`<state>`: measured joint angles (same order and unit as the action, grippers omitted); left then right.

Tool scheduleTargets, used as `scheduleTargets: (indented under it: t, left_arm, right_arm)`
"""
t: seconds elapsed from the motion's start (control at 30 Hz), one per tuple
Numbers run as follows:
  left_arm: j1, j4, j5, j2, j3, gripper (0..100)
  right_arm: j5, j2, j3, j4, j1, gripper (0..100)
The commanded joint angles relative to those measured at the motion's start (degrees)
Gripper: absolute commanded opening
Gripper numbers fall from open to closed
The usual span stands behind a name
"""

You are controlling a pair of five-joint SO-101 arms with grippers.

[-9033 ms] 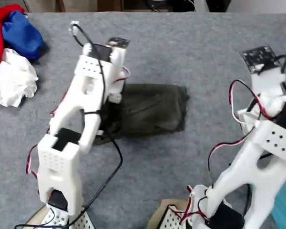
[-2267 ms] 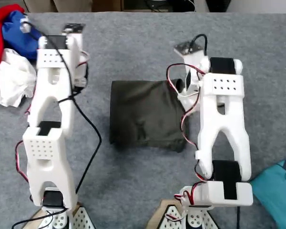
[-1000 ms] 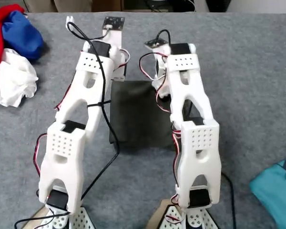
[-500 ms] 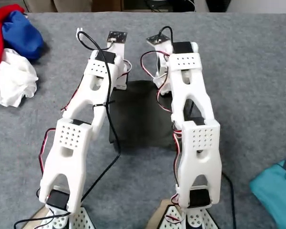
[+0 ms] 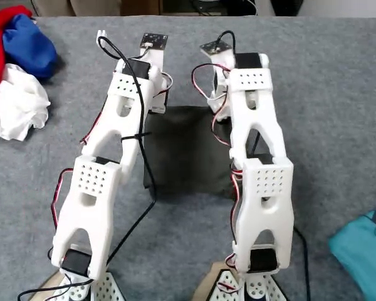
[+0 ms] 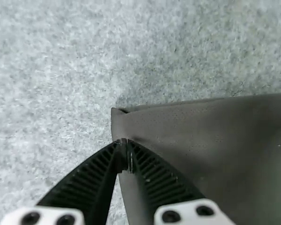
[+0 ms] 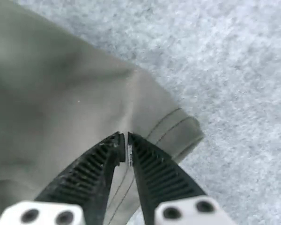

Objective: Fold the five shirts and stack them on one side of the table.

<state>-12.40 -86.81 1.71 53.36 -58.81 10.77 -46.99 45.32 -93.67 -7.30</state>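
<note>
The dark shirt point(image 5: 187, 150) lies folded into a rough rectangle at the middle of the table point(image 5: 326, 94), between my two arms. Several seconds ago the arms stood well apart, one off each side of it. Now both reach along its sides to the far edge, and in the last half second they have barely shifted. I read that as the shut grippers pressing on the folded shirt to flatten and smooth it.

From above, the arms cover the far corners, so I can't judge the grippers there. The wrist cameras settle it. The left gripper point(image 6: 124, 155) has its jaws shut on top of the shirt's left edge, just beside the far-left corner. The right gripper point(image 7: 126, 146) is likewise narrow, resting on top of the cloth close to the hemmed far-right corner.

Only the overhead picture shows what remains. A red, blue and white heap point(image 5: 12, 63) is bunched at the far left, and a teal shirt point(image 5: 363, 251) lies at the near right, all unfolded.
</note>
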Motion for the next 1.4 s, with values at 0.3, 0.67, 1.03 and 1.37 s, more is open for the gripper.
scheduleTargets:
  t: [0.3, 0.67, 1.03, 1.37]
  left_arm:
    - [6.2, 8.1, 0.8, 3.4, 2.2, 2]
    - [5.1, -0.2, -1.5, 0.5, -11.1, 2]
    - [0.5, 1.2, 0.1, 11.7, -13.8, 2]
    - [0.9, -0.1, 1.1, 16.1, -19.4, 2]
  right_arm:
    - [-0.3, 0.2, -2.5, 6.7, 1.0, 3.0]
    - [-0.3, 1.1, -0.2, 4.7, 2.2, 3.0]
    - [0.0, 2.1, 6.0, 1.8, 6.9, 3.0]
    - [0.0, -5.1, 7.4, 6.5, 8.0, 3.0]
